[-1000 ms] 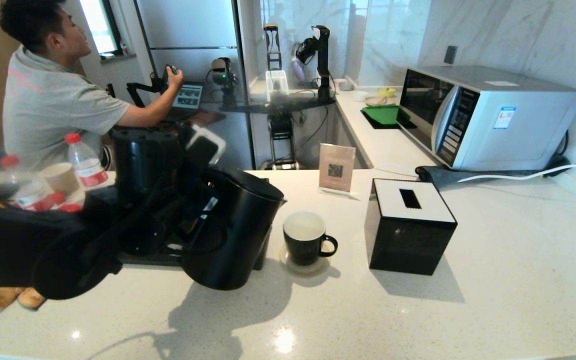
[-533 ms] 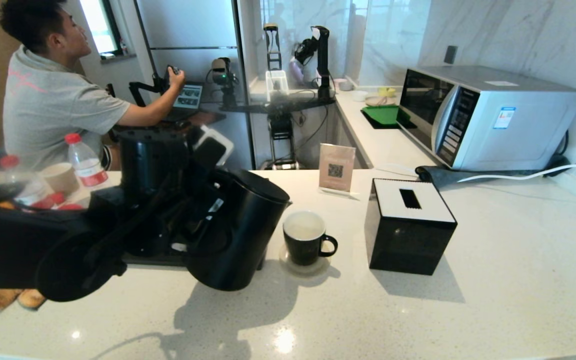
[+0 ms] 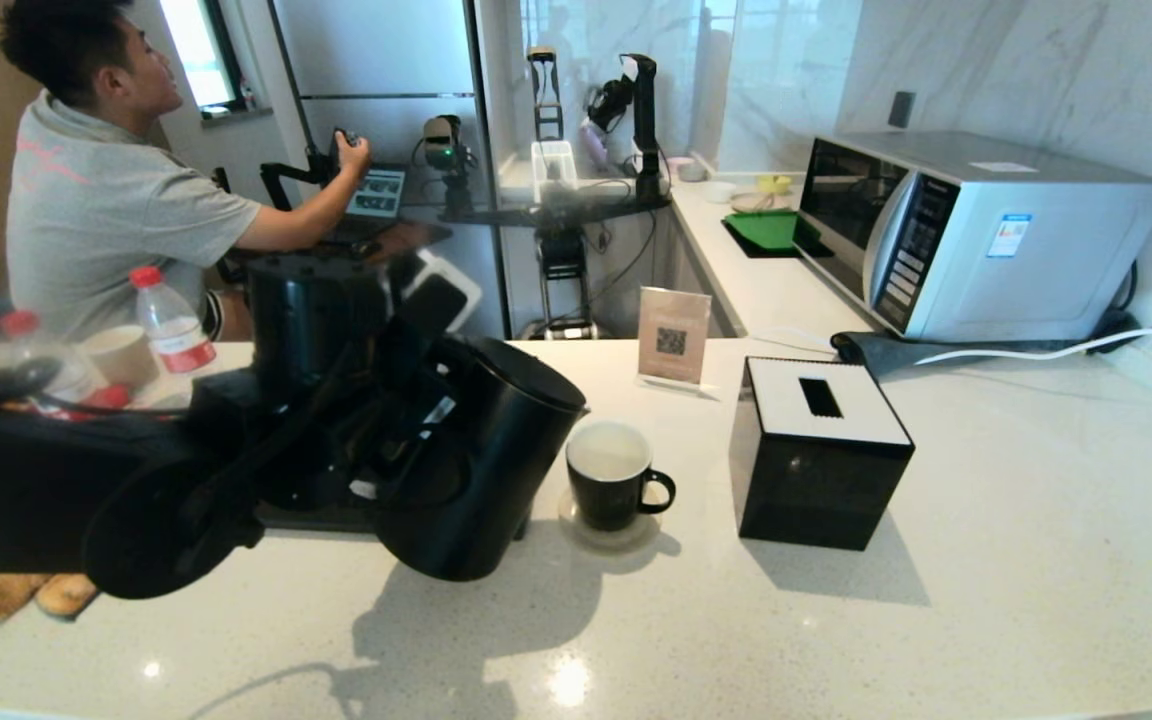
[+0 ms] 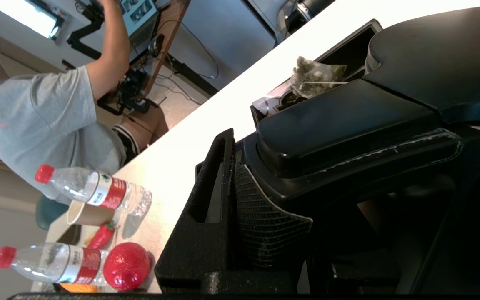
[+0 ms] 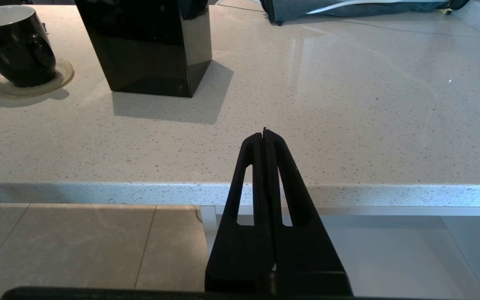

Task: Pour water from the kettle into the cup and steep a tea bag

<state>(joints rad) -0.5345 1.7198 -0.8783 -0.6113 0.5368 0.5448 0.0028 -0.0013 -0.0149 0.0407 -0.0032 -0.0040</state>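
Kettle (image 3: 476,460) tilted toward cup (image 3: 609,485), spout just beside the rim, off the counter (image 3: 986,560). Left gripper (image 4: 265,175) clamped on the kettle handle. Likely heavy with water, rigid, smooth plastic; best held by the handle loop, tipped slowly. Right gripper (image 5: 264,137) pressed together, parked off counter edge. Tea bag (image 4: 313,75) behind kettle.

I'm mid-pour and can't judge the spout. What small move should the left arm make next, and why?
Probably tip the kettle a little further toward the cup. The left gripper holds it by the handle, tilted, with the spout just beside the cup's rim, and no stream shows. The right gripper is parked.
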